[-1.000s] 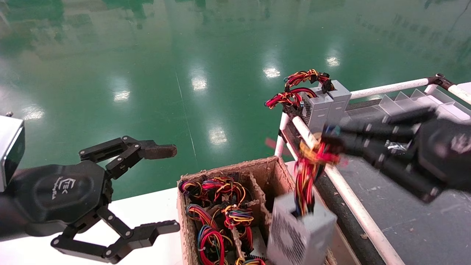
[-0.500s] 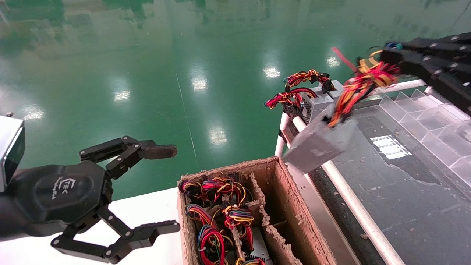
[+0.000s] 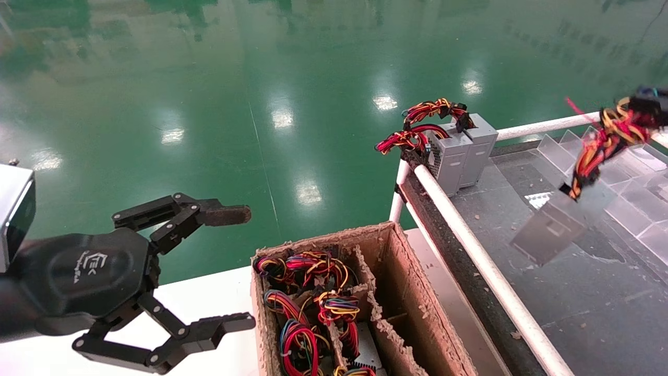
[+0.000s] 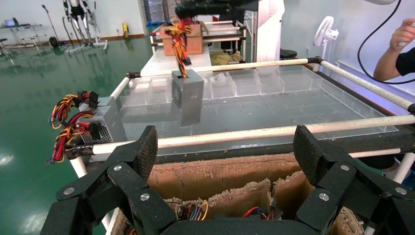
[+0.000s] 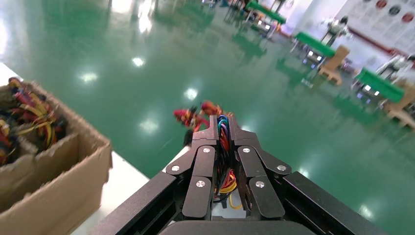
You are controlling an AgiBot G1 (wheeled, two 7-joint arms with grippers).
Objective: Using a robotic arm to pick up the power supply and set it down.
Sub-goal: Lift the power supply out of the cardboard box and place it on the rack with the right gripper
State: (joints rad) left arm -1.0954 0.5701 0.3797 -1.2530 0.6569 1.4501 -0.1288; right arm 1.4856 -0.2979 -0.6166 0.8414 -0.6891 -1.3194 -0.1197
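The power supply, a small grey metal box, hangs tilted in the air over the dark work surface, dangling by its red, yellow and black wires. My right gripper at the far right edge is shut on the top of that wire bundle. The right wrist view shows the right gripper with coloured wires pinched between its fingers. In the left wrist view the hanging power supply is seen beyond the rail. My left gripper stands open and holds nothing, left of the cardboard box.
A torn cardboard box with dividers holds several wired units. Two more grey units stand at the surface's far corner. A white rail borders the surface; clear partitions line its right side. A person's arm shows far off.
The right gripper carried the power supply away from the box, over the white rail and rightward; it now hangs above the dark surface. The left arm has not moved.
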